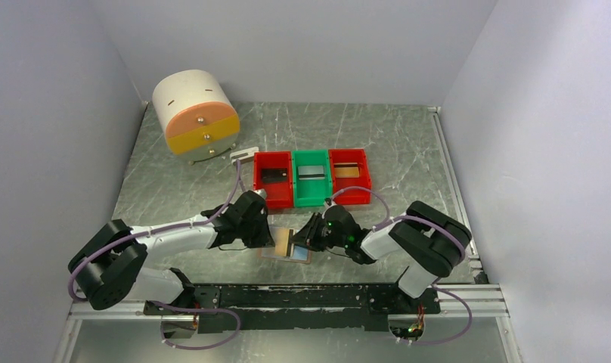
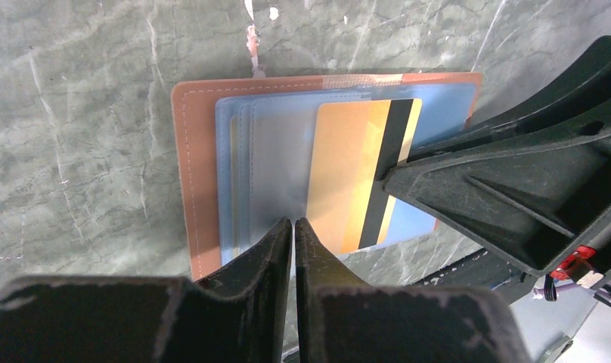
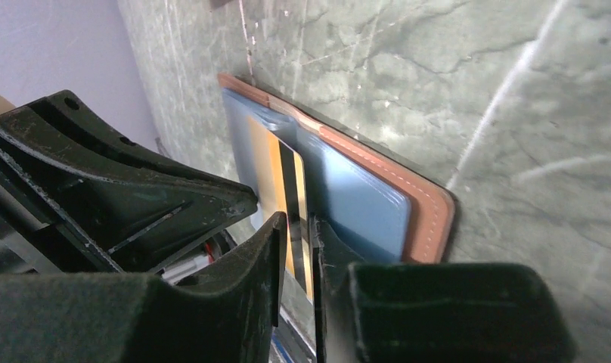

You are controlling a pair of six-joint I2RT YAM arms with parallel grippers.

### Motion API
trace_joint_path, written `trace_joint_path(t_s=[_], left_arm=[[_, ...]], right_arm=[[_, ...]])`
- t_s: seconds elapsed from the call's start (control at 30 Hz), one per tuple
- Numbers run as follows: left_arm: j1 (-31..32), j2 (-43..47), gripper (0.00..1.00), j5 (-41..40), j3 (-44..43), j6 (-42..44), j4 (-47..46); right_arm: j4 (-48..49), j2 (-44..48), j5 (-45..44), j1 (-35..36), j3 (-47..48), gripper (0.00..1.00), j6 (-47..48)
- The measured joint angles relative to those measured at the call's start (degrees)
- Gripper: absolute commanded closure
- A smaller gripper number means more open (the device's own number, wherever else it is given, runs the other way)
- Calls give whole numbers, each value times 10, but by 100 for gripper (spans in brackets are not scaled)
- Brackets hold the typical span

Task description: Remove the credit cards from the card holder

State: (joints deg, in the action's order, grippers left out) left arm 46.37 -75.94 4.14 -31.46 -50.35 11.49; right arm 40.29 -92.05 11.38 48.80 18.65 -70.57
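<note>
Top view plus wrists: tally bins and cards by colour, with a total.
Red bins: 2
Green bin: 1
Black card: 1, in the left red bin
Grey-white card: 1, in the green bin
Gold-brown card: 1, in the right red bin
Yellow-orange card: 1, at the card holder
Total: 7 (3 bins, 4 cards)

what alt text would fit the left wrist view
An orange card with a black stripe sticks partly out of the blue pockets of an open brown wallet lying flat on a grey marbled table. The right fingers are slightly open at the card's right edge; the shut left fingers rest on the wallet's near edge.
</note>
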Motion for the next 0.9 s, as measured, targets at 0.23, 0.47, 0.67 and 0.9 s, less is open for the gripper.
trace_joint_path(t_s=[0.23, 0.47, 0.67, 0.9], left_arm=[[3, -3, 86, 0, -2, 0, -3], [3, -3, 86, 0, -2, 0, -2], [4, -3, 83, -5, -5, -1, -1], [4, 15, 72, -29, -5, -3, 20]], right_arm=[[78, -46, 17, 0, -2, 81, -16], [62, -22, -3, 1, -14, 100, -10], [4, 35, -16, 3, -9, 100, 14], [-108, 121, -57, 4, 0, 100, 53]])
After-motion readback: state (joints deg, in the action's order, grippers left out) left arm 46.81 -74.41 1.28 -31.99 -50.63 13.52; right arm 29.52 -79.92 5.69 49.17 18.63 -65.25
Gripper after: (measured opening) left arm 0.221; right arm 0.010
